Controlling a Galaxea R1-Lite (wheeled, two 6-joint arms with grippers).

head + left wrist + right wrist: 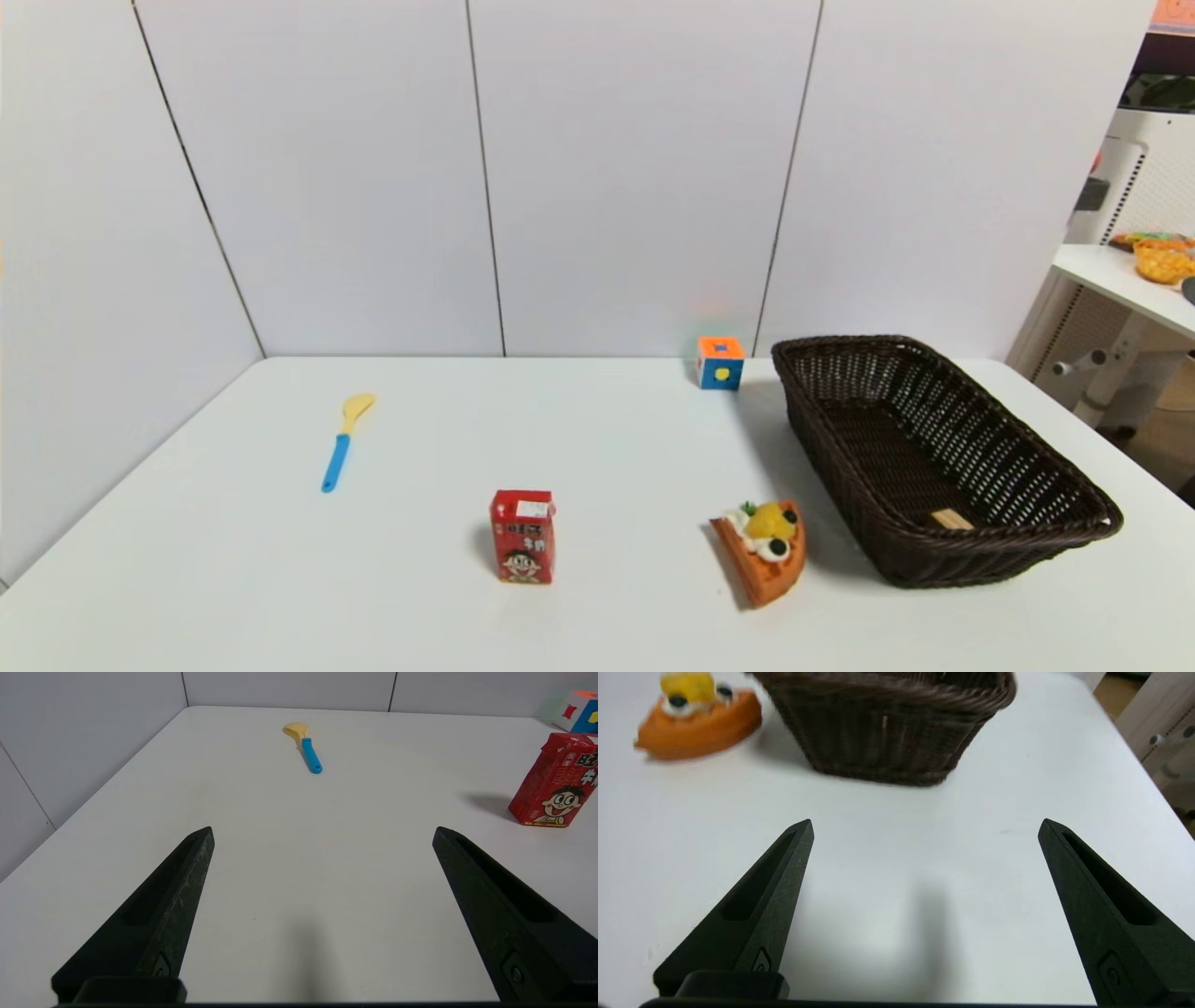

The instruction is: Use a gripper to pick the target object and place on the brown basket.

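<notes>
Block [951, 519] | lies inside basket [1027, 485], at its near end, by right edge of tabletop [597, 448] | left tool [322, 835] and right tool [924, 830] both open, empty | risk: a careless reach may knock the basket.

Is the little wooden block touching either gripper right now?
Apart. The head view shows the wooden block lying inside the brown basket; the left gripper and right gripper hang open over bare table.
</notes>
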